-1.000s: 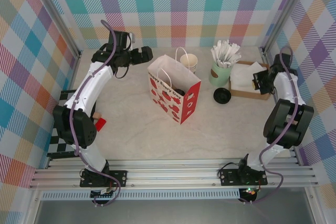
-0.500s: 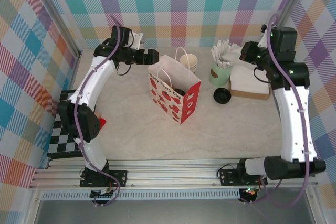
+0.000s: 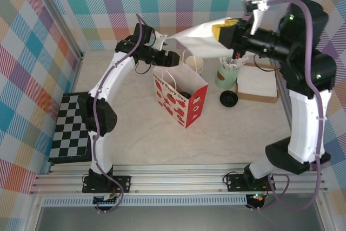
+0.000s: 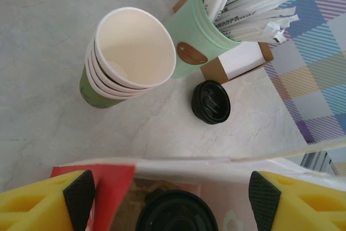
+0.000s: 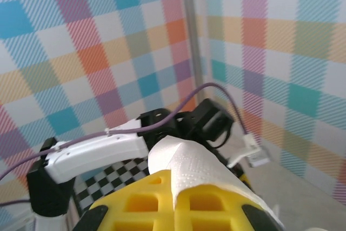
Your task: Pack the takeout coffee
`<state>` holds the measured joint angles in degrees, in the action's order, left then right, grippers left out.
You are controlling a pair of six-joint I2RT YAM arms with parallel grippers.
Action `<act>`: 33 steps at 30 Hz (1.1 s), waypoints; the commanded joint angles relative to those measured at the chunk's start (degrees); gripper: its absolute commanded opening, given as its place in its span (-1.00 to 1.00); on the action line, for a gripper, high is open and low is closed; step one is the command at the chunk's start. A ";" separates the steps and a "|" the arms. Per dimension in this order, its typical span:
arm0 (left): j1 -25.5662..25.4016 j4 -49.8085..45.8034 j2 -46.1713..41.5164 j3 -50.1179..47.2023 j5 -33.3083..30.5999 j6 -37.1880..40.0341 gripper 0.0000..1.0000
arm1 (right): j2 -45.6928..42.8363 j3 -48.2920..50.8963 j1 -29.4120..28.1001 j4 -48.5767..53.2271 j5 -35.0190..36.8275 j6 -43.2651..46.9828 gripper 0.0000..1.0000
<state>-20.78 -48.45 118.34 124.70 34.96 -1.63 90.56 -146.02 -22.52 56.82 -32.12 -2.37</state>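
Half a second ago our right gripper (image 3: 217, 30) hung over the napkin box (image 3: 257, 99). Now it is raised at 1 o'clock of the paper bag (image 3: 173, 100), clamped on a white napkin (image 3: 194, 35). Our left gripper (image 4: 172, 196) gapes wide over the bag's 12 o'clock rim, and the takeout coffee (image 4: 175, 213) sits inside.

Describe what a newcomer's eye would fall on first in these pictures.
The raised right gripper pinches a white napkin high at the back. Mid-table stands a red-and-white paper bag, the takeout coffee showing its black lid inside. Behind it sit stacked cups.
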 commanded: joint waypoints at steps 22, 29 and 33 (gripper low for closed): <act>3.50 5.67 -13.96 -13.03 -16.98 -8.07 0.56 | 9.25 10.18 -19.58 5.06 53.44 -44.28 -1.00; 3.55 6.07 -14.38 -12.57 -26.81 -12.44 0.69 | 17.07 2.77 -21.21 15.91 50.73 -56.59 -1.00; 3.55 2.76 -12.17 -8.83 -26.77 -12.82 0.71 | 20.70 -3.10 -23.17 19.70 50.85 -59.35 -1.00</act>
<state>-17.37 -43.92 106.17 112.25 9.89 -12.84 109.75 -145.12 -44.05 71.35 18.44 -56.53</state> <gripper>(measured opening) 0.854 0.065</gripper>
